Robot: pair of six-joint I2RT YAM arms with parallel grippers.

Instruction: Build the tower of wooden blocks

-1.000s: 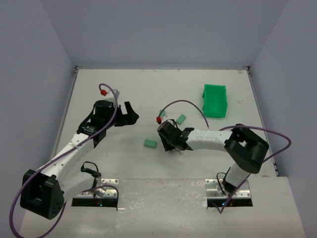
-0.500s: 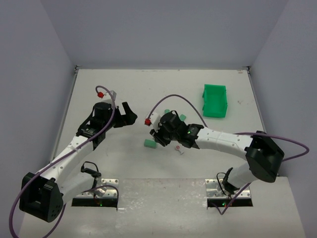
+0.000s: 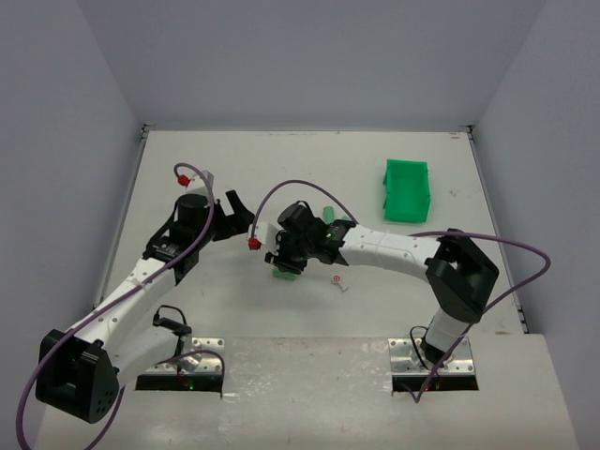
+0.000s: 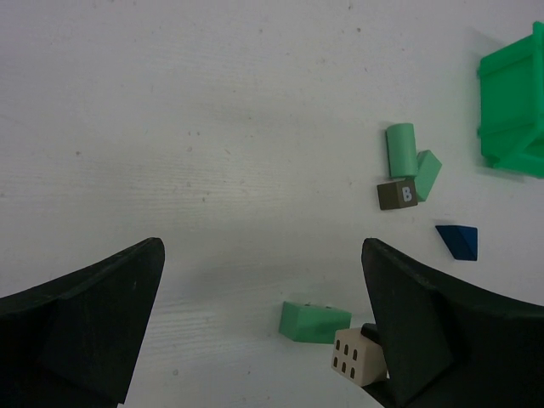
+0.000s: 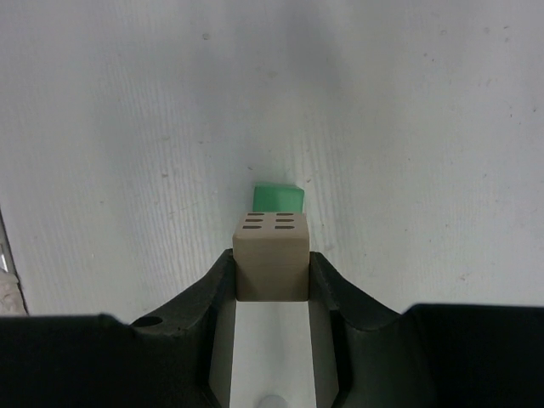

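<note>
Right tool (image 5: 272, 270) clamped tan block (image 5: 270, 231) by flat sides, apparently above green block (image 5: 279, 196); light, rigid wood. Left tool (image 4: 262, 280) gaped empty.

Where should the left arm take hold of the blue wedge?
Probably from straight above, jaws on the two flat parallel sides of the blue wedge; sloped faces would squeeze it out. It lies alone, apart from the other blocks, so both sides look free.
</note>
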